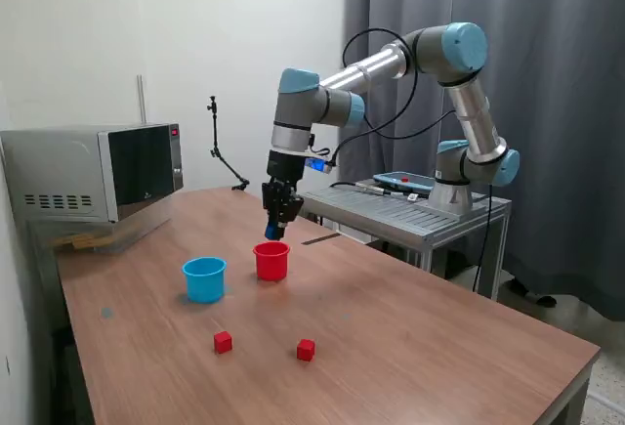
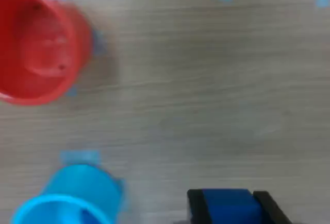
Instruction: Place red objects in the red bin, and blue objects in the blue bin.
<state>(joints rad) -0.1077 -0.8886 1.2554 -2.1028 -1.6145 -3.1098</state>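
- Blue cube [image 2: 228,205] clamped in my gripper [image 1: 278,227] jaws, held above table for carrying; hovering near red bin [image 1: 271,261]
- blue bin [image 1: 204,278] is my target; two red cubes [image 1: 223,342] wait

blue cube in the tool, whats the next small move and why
Probably carry the blue cube sideways to above the blue bin. The tool holds it near the red bin, the wrong colour, so releasing here looks like a mistake.
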